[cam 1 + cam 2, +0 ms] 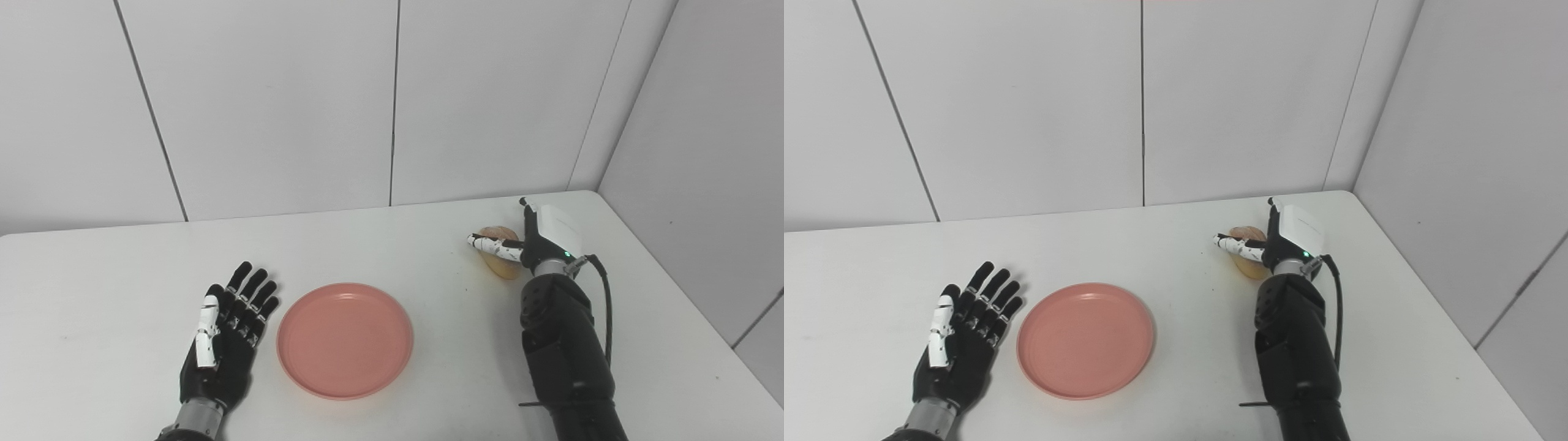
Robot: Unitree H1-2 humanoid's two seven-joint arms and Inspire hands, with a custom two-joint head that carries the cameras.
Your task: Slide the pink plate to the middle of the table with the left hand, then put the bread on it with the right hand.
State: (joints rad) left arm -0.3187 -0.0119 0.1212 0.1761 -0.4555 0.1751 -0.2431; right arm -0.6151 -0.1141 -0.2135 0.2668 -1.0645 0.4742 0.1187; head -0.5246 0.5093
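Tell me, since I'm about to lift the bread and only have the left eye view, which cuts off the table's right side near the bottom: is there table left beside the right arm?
Observer: Yes. In the right eye view the table shows its right edge all the way to the bottom of the picture, with bare tabletop between that edge and the right forearm.
Operator: Does your other view show whether the right hand has closed on the bread?
Observer: No. There too, the right hand shows only its white back and a thumb lying across the bread. The other fingers are hidden.
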